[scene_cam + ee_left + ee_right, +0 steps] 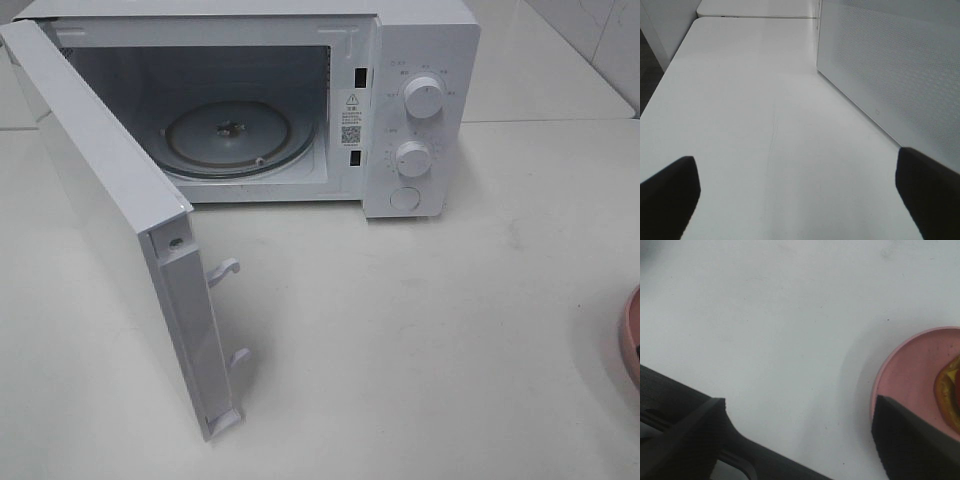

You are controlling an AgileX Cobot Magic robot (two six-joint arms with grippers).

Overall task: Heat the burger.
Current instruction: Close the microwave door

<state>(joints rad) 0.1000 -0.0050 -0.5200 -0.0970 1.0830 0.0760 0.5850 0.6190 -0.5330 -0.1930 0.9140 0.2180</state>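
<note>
Burger (949, 390) edge on pink plate (905, 375), right hand (800, 450) spread

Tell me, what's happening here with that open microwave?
The microwave stands with its door swung wide and its glass turntable bare. Nothing is being held. The right end effector hangs open beside a pink plate with the burger on it, only its edge in view. The left end effector is open over the white table, beside the door.
</note>
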